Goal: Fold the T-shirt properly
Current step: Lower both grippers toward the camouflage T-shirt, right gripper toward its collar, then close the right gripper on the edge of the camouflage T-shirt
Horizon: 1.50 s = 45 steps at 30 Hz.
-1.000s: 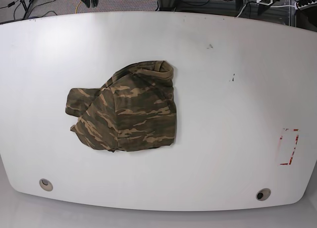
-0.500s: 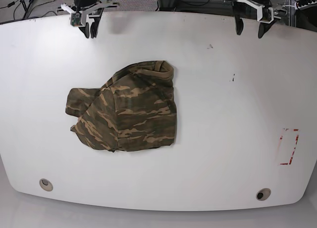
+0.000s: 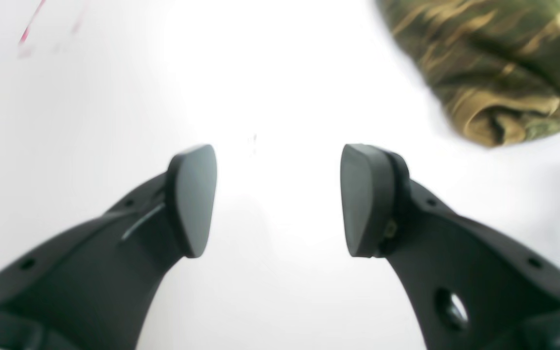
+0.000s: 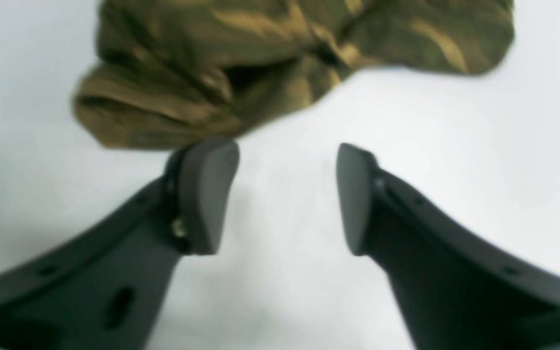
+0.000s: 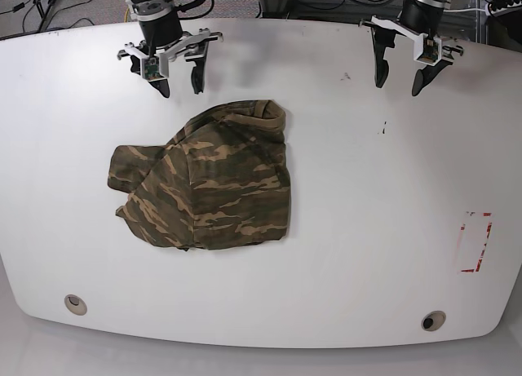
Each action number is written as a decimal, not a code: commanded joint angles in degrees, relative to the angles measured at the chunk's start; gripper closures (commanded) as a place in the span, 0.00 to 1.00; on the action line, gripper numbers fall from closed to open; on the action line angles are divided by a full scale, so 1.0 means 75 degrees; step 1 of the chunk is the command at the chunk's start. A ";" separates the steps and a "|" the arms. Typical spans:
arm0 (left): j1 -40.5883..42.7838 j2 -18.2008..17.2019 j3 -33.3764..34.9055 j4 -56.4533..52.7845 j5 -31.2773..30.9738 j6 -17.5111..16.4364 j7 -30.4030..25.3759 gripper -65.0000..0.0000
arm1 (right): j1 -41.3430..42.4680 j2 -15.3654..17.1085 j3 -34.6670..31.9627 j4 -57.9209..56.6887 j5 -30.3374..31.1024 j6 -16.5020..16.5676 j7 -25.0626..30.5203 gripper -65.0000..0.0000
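The T-shirt (image 5: 208, 180) lies crumpled in a camouflage heap on the white table (image 5: 367, 196), left of centre, one sleeve sticking out to the left. My right gripper (image 5: 179, 86) hangs open just beyond the shirt's far edge, above the collar end; in the right wrist view the T-shirt (image 4: 270, 53) lies just ahead of the open right gripper (image 4: 285, 194). My left gripper (image 5: 400, 77) stands open over bare table at the far right. In the left wrist view the left gripper (image 3: 280, 199) holds nothing, with the T-shirt (image 3: 498, 63) off to the upper right.
A red-outlined rectangle (image 5: 475, 242) is marked near the table's right edge. Two round grommets (image 5: 75, 303) (image 5: 433, 320) sit near the front edge. Small dark specks (image 5: 384, 130) dot the far right area. Cables and stands crowd the floor beyond the far edge.
Both arms have come in from the far edge toward the shirt. The right gripper's jaws have spread apart. The T-shirt has not moved.
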 commanded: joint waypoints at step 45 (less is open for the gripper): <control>0.0299 -0.0405 -0.1422 0.0074 -0.0025 0.0004 -0.0168 0.43 | 0.2875 0.2166 -0.4315 -0.0690 0.0038 -0.0025 -0.2619 0.24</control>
